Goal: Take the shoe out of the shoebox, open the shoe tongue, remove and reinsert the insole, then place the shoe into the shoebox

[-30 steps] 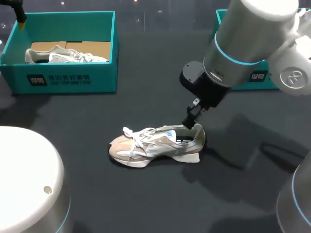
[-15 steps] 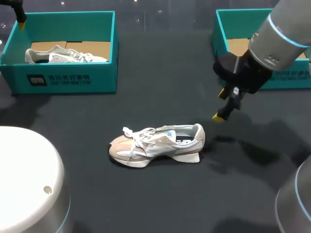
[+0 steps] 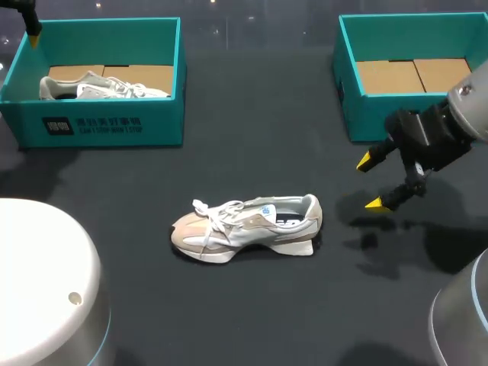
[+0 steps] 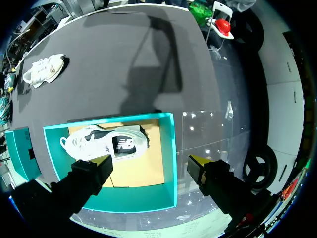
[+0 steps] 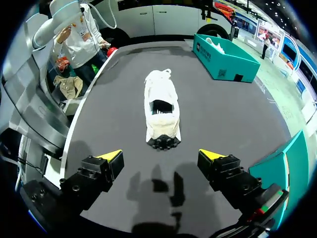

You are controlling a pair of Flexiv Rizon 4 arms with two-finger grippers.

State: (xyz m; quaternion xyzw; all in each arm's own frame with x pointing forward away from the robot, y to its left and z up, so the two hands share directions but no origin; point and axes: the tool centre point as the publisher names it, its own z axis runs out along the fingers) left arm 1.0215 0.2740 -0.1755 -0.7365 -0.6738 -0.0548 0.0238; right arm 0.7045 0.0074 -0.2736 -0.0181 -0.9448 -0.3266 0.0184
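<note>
Right pincer (image 3: 370,183) backs off rightward from the shoe (image 3: 248,226), fingers apart.
Light, soft; likely best pinched at the heel rim.

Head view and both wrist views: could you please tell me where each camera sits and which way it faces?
Head view: above and behind the robot, looking down on the table; shows the open right hand, apart from the loose shoe.
Left wrist view: on the left wrist, looking down past the open left hand into the left shoebox holding the boxed shoe.
Right wrist view: on the right wrist, facing the loose shoe's heel, ahead of the right hand.
Shared: all three show the loose shoe.
</note>
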